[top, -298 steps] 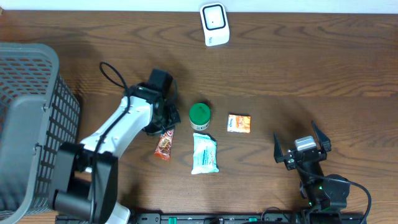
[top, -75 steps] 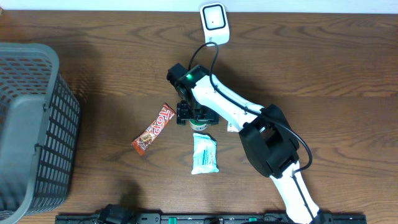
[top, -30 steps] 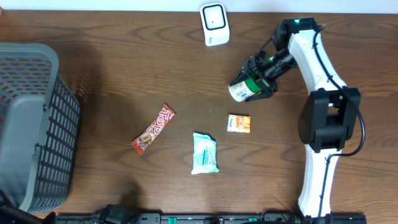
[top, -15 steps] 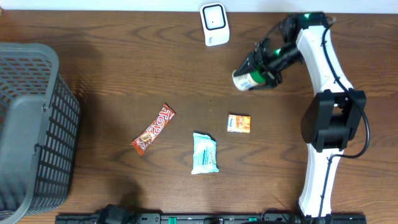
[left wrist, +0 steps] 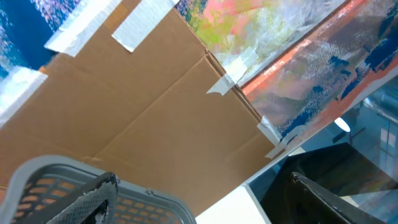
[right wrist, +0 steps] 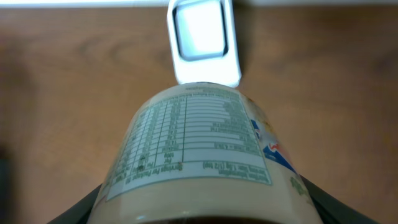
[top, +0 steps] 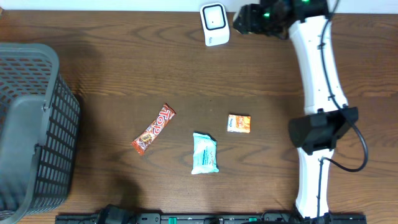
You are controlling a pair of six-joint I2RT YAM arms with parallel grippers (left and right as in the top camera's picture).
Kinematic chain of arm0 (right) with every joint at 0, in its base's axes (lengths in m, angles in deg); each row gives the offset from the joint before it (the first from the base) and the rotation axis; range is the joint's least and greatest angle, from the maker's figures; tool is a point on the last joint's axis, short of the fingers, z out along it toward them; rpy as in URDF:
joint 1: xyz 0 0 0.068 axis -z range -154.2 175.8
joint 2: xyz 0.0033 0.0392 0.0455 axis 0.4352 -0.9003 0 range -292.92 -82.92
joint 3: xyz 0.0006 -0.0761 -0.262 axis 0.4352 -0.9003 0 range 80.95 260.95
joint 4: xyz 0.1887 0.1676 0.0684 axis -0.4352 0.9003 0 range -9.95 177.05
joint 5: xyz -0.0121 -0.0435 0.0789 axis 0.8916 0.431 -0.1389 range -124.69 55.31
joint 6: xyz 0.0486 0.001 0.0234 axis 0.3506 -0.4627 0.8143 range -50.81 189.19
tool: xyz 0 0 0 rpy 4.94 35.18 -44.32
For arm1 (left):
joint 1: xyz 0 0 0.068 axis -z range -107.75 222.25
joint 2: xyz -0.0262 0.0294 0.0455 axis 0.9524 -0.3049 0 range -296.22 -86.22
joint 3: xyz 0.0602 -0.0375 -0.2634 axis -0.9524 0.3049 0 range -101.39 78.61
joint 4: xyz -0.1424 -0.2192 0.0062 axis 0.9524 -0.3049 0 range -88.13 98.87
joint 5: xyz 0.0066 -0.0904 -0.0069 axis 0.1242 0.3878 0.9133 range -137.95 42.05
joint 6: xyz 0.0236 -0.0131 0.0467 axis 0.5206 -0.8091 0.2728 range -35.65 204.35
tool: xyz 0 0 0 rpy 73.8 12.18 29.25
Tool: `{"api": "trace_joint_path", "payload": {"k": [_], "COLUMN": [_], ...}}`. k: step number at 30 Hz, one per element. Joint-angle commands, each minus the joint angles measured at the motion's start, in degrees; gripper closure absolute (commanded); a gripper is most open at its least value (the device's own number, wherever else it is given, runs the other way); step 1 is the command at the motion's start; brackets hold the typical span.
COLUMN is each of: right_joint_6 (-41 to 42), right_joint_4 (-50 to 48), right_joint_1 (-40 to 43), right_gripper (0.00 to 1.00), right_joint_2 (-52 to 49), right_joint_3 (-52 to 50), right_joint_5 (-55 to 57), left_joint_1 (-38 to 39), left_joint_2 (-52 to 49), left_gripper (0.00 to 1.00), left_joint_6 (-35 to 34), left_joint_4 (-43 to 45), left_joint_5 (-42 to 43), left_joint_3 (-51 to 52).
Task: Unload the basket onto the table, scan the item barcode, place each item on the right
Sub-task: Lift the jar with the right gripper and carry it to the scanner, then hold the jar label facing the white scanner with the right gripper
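1. Basket (top: 31, 124), far left: grey plastic with a rounded rim and open lattice walls.
2. Left gripper (left wrist: 204, 182): fingers spread wide with nothing between them. The lattice rim shows just below in its own view.
3. Candy bar (top: 153, 129): long, in a glossy red-orange wrapper, lying diagonally on the dark wood-grain table (top: 93, 68).
4. Wipes packet (top: 204, 153): soft, pale teal, rectangular, toward the near edge.
5. Scanner (top: 214, 23): white rounded block at the far edge.
6. Orange packet (top: 239, 123): small, flat, rectangular.
7. Jar (right wrist: 199, 149): cylindrical with a cream printed label, clamped between the fingers of the right gripper (top: 249, 18), just right of the scanner. Its contents cannot be told.
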Motion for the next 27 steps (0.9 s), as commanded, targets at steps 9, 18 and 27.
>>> {"api": "trace_joint_path", "payload": {"k": [9,18,27], "right_joint_6": [1.1,2.4,2.0], "right_joint_4": [-29.3,-53.9,-65.5], "right_joint_1": [-9.2,-8.9,-9.3], "right_gripper": [0.52,0.44,0.44], "right_joint_2": [0.5,-0.1,-3.6], "right_joint_3": [-15.0,-29.0,-32.3], "right_joint_5": [30.6,32.1,31.8], "left_joint_1": [0.1,0.1,0.1], "left_joint_2": [-0.1,-0.1,-0.1], "left_gripper": [0.13,0.12,0.13], "left_joint_6": [-8.5,-8.7,-11.3], "left_joint_4": [0.1,0.1,0.1], "left_joint_5": [0.2,1.7,4.2], "left_joint_3": [3.1,3.4,6.8]}}
